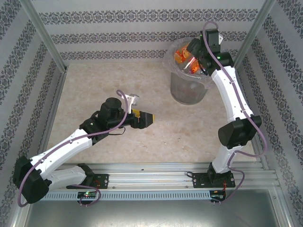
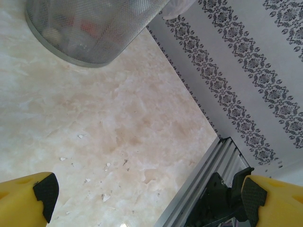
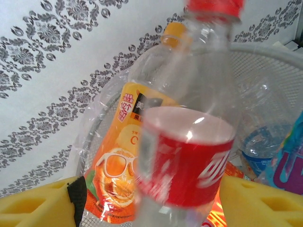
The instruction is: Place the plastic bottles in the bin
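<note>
Bin, tall grey mesh cylinder lined with a clear plastic bag (image 1: 188, 94): stands at the far right of the pale marbled desk (image 1: 104, 80), close to the patterned back wall. It is heaped to the rim with clear plastic bottles, orange and red labels uppermost.

Right tool (image 1: 191, 59), yellow fingers with black pads: hangs over the bin's mouth. State: released. In the wrist view one pad (image 3: 75, 201) stands plainly apart from the load, with the bag showing in the gap.

Red-labelled bottle, clear plastic with red cap (image 3: 189, 156): upright between the fingers of the right tool (image 3: 151, 198), blurred, apparently loose. Behind it, inside the bin's rim (image 3: 277, 47), lie an orange-labelled bottle (image 3: 113, 161) and a blue-labelled bottle (image 3: 258, 151).

Left tool (image 1: 150, 118): mid-desk, well apart from the bin. State: released, jaws wide and holding nothing. Its wrist view shows bare desk (image 2: 118, 118) between the fingers (image 2: 147, 196) and the bin's base (image 2: 90, 38) beyond.

Step in hand, judged: dropping the red-labelled bottle into the bin.

Handling notes:
- Hold the jaws wide until the bottle is clear of both pads.
- Let it land toward the middle. The heap is high, and a bottle set near the edge may roll off.
- Withdraw straight upward, clear of the bag's loose lip and the rim.
</note>
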